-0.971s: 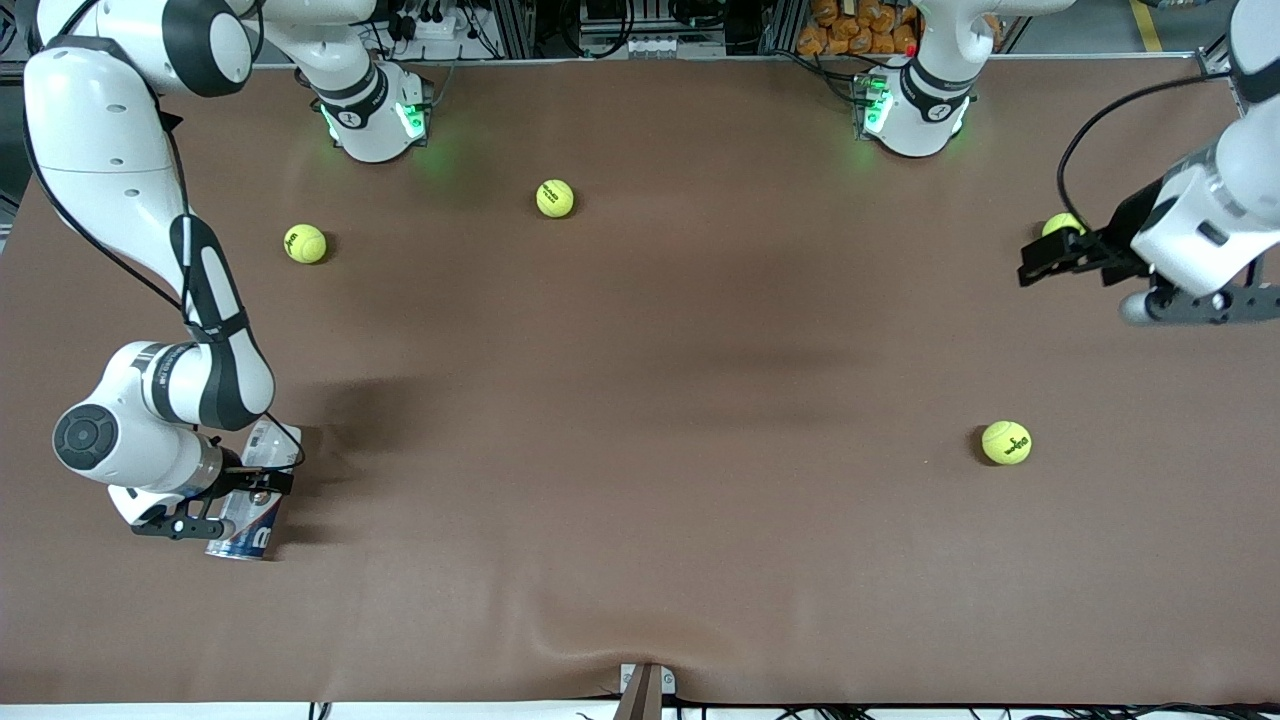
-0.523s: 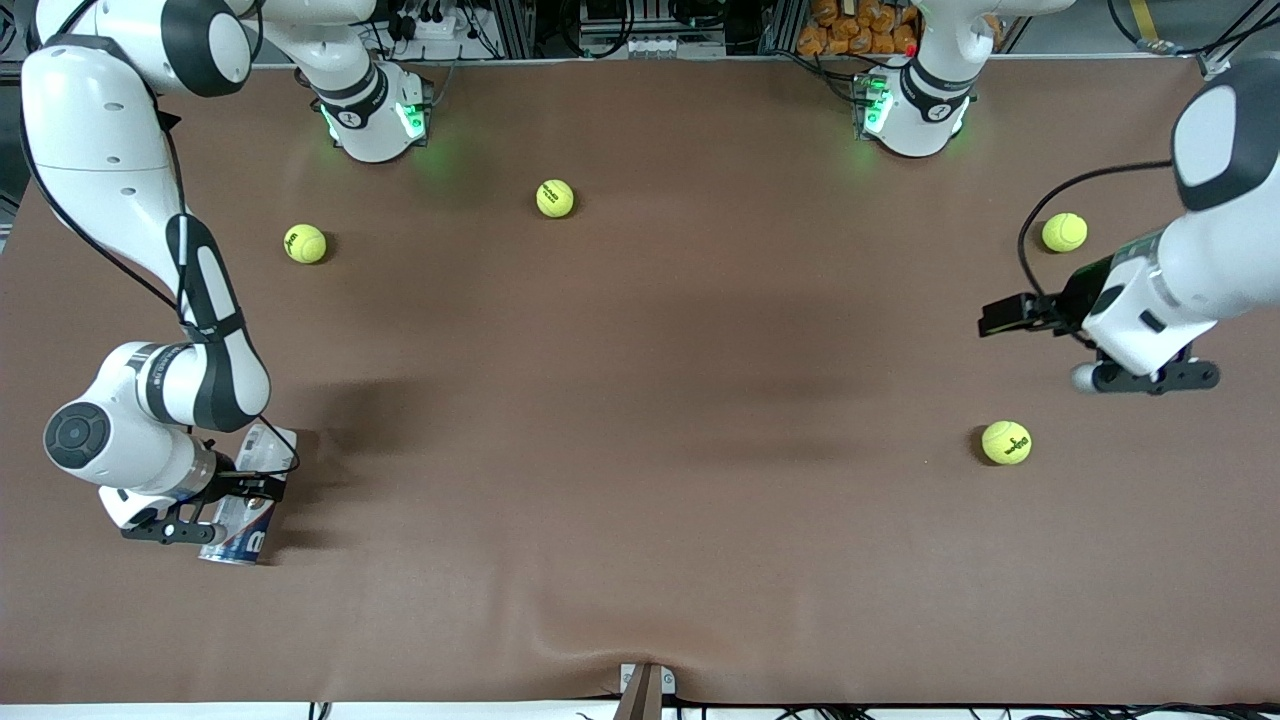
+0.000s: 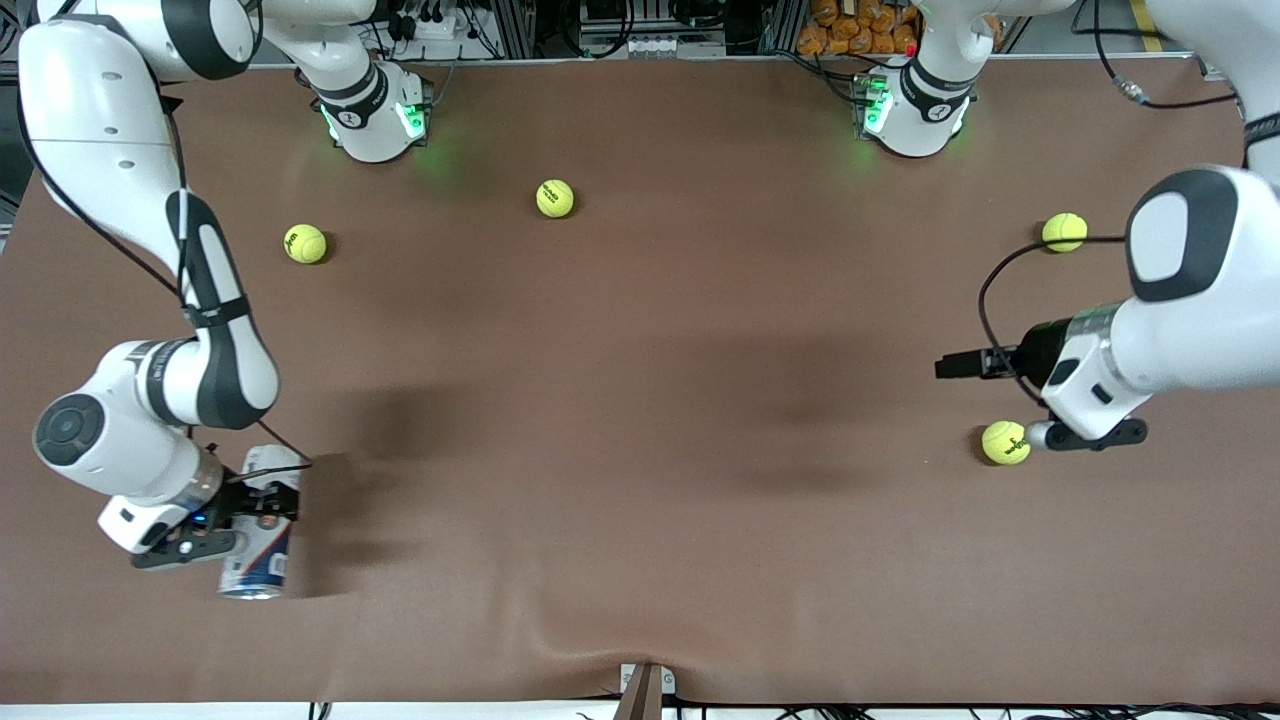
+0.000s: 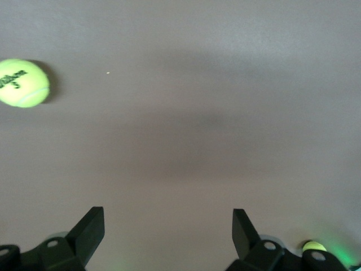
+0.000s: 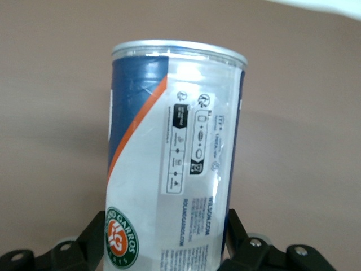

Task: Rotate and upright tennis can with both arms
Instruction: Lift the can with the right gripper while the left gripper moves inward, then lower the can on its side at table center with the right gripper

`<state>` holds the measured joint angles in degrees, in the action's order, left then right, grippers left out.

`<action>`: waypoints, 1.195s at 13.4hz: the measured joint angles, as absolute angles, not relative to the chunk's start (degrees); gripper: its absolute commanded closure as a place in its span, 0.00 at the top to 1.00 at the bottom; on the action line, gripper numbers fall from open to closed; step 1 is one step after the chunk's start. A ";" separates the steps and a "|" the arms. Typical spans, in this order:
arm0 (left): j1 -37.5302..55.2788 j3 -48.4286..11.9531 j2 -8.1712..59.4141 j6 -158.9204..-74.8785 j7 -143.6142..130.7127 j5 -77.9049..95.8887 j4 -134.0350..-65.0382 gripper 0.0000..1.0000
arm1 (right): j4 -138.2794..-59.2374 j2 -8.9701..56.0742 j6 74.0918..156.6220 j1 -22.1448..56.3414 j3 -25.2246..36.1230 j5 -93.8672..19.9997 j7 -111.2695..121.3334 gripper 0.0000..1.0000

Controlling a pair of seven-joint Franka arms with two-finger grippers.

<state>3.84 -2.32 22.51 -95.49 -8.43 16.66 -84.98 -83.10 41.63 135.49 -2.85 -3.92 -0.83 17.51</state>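
Note:
The tennis can [image 3: 254, 566] has a white and dark-blue label and a silver rim. It sits near the right arm's end of the table, tilted with its rim toward the front camera. My right gripper [image 3: 266, 503] is shut on its middle; I cannot tell if the can touches the table. In the right wrist view the can [image 5: 175, 152] fills the space between the fingers [image 5: 92, 238]. My left gripper [image 3: 950, 366] is open and empty over bare table at the left arm's end, beside a tennis ball [image 3: 1006, 442]. In the left wrist view my left gripper [image 4: 167, 227] holds nothing.
Other tennis balls lie near the right arm's base [image 3: 305, 243], near the table's middle back [image 3: 555, 198] and at the left arm's end [image 3: 1064, 232]. Two balls show in the left wrist view [image 4: 22, 83]. The brown mat [image 3: 640, 450] has a wrinkle at its front edge.
My left arm has swung down and toward the table's middle, its gripper now near the ball closest to the front camera. My right gripper has shifted the can toward the front camera.

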 measured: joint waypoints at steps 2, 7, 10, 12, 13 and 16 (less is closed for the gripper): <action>3.73 -2.31 24.69 -96.59 -8.43 18.98 -84.30 1.00 | -82.84 39.66 135.47 -1.20 -7.73 -0.63 21.45 0.88; 1.90 -2.22 25.37 -96.79 -8.41 22.83 -82.92 1.00 | -82.90 36.00 133.57 10.95 -9.16 3.08 36.16 0.87; 0.70 -2.15 25.92 -96.76 -8.38 28.84 -82.92 1.00 | -83.26 36.01 132.82 18.75 -9.23 6.29 39.53 0.85; 0.23 -2.14 26.88 -96.75 -8.37 34.05 -82.93 1.00 | -83.39 36.03 132.15 24.33 -9.10 8.95 39.68 0.85; 0.10 -2.13 27.59 -96.75 -8.37 36.60 -82.95 1.00 | -83.58 36.11 131.99 26.98 -9.08 10.54 39.34 0.85; 0.00 -2.13 30.06 -97.35 -8.30 44.04 -82.95 1.00 | -83.95 37.24 131.55 35.04 -8.58 16.28 31.09 0.85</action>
